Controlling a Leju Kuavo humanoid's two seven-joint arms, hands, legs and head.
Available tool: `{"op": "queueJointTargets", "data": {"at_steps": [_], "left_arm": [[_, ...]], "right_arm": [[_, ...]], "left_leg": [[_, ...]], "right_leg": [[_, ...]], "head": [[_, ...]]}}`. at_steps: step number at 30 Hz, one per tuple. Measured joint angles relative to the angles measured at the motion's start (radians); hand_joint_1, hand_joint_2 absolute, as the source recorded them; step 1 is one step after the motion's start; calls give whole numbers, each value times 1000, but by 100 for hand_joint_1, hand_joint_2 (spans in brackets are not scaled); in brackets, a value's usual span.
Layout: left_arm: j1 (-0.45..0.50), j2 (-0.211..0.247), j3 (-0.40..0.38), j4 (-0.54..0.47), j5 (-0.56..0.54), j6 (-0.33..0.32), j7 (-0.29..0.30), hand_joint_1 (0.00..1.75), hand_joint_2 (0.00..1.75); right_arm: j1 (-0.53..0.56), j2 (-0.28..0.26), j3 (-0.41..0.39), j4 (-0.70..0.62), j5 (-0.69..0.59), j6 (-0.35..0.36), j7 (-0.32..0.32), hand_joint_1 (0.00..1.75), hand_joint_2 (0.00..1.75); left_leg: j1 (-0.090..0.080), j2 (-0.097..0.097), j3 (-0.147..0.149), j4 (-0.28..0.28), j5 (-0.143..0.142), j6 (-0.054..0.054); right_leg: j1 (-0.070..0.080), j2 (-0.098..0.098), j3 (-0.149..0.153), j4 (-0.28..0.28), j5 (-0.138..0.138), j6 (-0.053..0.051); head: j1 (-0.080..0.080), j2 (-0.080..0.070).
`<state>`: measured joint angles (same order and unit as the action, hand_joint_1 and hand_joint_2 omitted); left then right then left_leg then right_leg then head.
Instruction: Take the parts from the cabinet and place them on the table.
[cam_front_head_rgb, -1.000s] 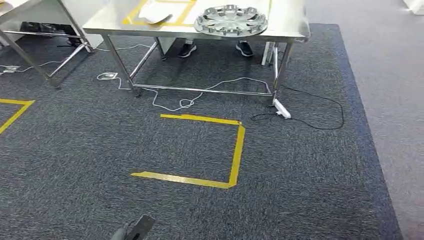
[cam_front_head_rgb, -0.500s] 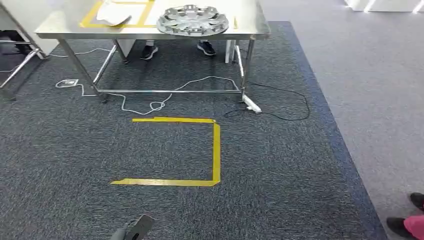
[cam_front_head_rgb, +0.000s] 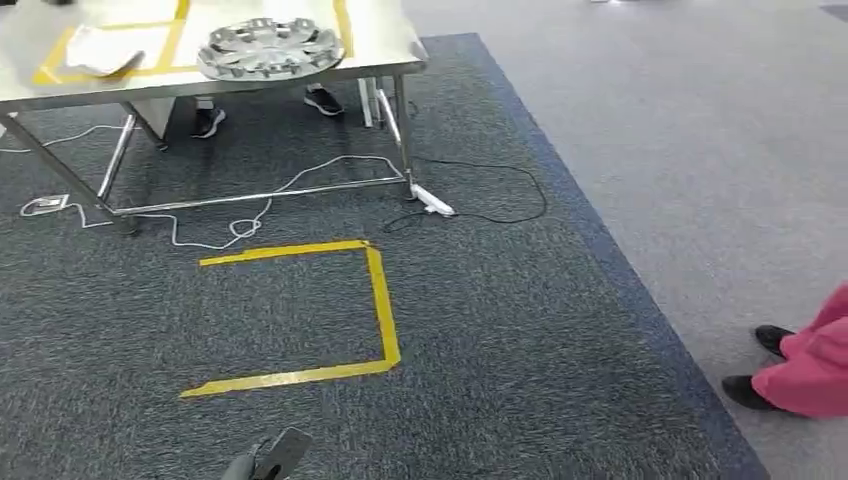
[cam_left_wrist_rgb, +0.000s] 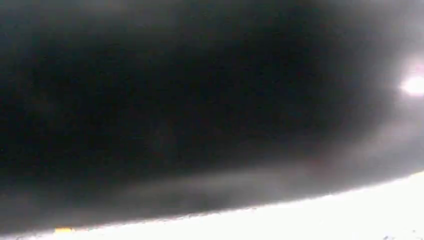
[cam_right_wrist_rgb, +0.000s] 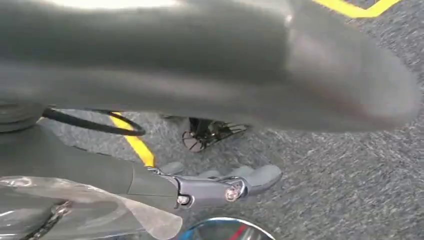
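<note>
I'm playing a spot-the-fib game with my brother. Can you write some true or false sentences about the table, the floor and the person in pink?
1. A silver wheel cover lies on the metal table. True.
2. The yellow tape on the carpet makes a full closed square. False: one side is open.
3. The white power strip sits on top of the table. False: it lies on the carpet by a table leg.
4. A person in pink stands at the right edge, on the lighter floor. True.
5. Shoes show under the table. True.

Head view evenly lit, slightly motion-blurred; left wrist view dark, defocused, with overexposed glare
</note>
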<state>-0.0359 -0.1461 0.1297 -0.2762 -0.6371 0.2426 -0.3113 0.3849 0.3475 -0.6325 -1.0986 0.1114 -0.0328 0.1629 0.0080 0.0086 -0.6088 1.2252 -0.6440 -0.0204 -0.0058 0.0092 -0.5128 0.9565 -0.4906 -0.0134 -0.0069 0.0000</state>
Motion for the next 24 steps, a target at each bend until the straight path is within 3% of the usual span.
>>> {"op": "queueJointTargets", "data": {"at_steps": [1, 2, 3, 5, 6, 7, 10, 11, 12, 13, 14, 16, 17, 18, 20, 21, 22, 24], "left_arm": [[2, 0, 0, 0, 0, 0, 0, 0, 0], [2, 1, 0, 0, 0, 0, 0, 0, 0], [2, 2, 0, 0, 0, 0, 0, 0, 0], [1, 2, 0, -1, 0, 0, 0, 0, 0], [2, 2, 0, -1, 0, 0, 0, 0, 0], [3, 1, -1, -1, 0, 0, 0, 0, 0], [1, 1, -2, -2, 1, 0, 1, 0, 0], [-1, 0, -2, -2, 1, 0, 1, 0, 0], [-4, 0, -2, -3, 1, 0, 1, 0, 0], [-4, 0, -3, -3, 1, 0, 0, 0, 0], [-2, 0, -4, -3, 1, 0, 0, 0, 0], [3, 2, -5, -3, 3, 0, 0, 0, 0], [3, 2, -6, -3, 6, 0, 0, 0, 0], [2, 2, -7, -3, 6, 0, 0, 0, 0], [-2, 0, -8, -3, 6, 0, 0, 0, 0], [-3, 0, -8, -3, 6, 0, 0, 0, 0], [-3, 0, -8, -3, 7, 0, 0, 0, 0], [-5, 0, -9, -3, 7, 0, 0, 0, 0]], "right_arm": [[0, 0, -2, 1, 0, 3, 0, 0, 0], [1, 0, -3, 2, 0, 3, 0, 0, 0], [1, 0, -4, 3, 0, 4, 0, 0, 0], [0, 0, -6, 4, 1, 6, 0, 0, 0], [-1, 0, -7, 5, 1, 7, -1, 0, 0], [-4, 0, -8, 5, 1, 7, -1, 0, 0], [2, 0, -11, 5, 2, 10, -2, 0, 0], [3, 0, -13, 6, 4, 10, -2, 0, 0], [4, 0, -14, 6, 5, 10, -2, 0, 0], [-1, 0, -13, 7, 7, 12, -2, 0, 0], [-7, 0, -14, 7, 10, 13, -2, 0, 0], [-11, 0, -18, 9, 13, 13, -2, 0, 0], [-11, 0, -18, 10, 15, 14, -3, 0, 0], [-10, 0, -19, 11, 16, 14, -2, 0, 0], [-10, 0, -22, 13, 16, 14, -3, 0, 0], [-11, 0, -24, 13, 16, 14, -3, 0, 0], [-15, 0, -24, 13, 16, 15, -3, 0, 0], [-15, 0, -27, 14, 17, 15, -5, 0, 0]], "left_leg": [[0, -2, -28, 63, -19, -2], [0, -4, -30, 71, -8, -2], [1, -5, -12, 33, 25, -2], [8, -24, 66, -131, 119, -4], [16, -82, 100, -212, 144, -7], [19, -115, 106, -234, 128, -7], [8, -83, 98, -225, 129, 15], [13, -67, 98, -233, 136, 26], [12, -51, 99, -237, 139, 33], [9, -37, 98, -240, 141, 43], [6, -19, 96, -240, 140, 44], [1, 18, 93, -240, 139, 47], [-1, 33, 91, -239, 139, 47], [-2, 47, 92, -239, 139, 47], [-2, 70, 95, -240, 138, 45], [-3, 79, 101, -239, 136, 43], [-9, 86, 102, -237, 133, 37], [-7, 101, 105, -237, 132, 25]], "right_leg": [[0, 15, -2, 1, 1, 0], [0, 30, -2, 3, 2, 1], [0, 43, -2, 5, 2, 1], [-3, 73, -1, 12, 1, 6], [-4, 86, -7, 19, -2, 13], [2, 99, -17, 34, -6, 20], [-9, 131, -40, 30, 7, 42], [-10, 144, -51, 30, 8, 49], [-9, 100, -58, 47, -6, 49], [-6, 41, -85, 100, -45, 50], [-6, 15, -122, 177, -89, 53], [-7, -2, -194, 334, -155, 58], [-6, -4, -204, 360, -155, 57], [-6, -5, -185, 333, -131, 56], [-4, -25, -83, 155, -49, 49], [-1, -59, -28, 64, -21, 43], [8, -98, -10, 24, -31, 39], [10, -68, -17, 27, -24, 32]], "head": [[-1, 0], [0, 0], [-1, 0], [0, 0], [-1, 0], [-2, 0], [-1, 0], [-2, 0], [0, 0], [11, 0], [13, 0], [12, 0], [11, 0], [12, 0], [12, 0], [12, 0], [13, 0], [8, 0]]}}
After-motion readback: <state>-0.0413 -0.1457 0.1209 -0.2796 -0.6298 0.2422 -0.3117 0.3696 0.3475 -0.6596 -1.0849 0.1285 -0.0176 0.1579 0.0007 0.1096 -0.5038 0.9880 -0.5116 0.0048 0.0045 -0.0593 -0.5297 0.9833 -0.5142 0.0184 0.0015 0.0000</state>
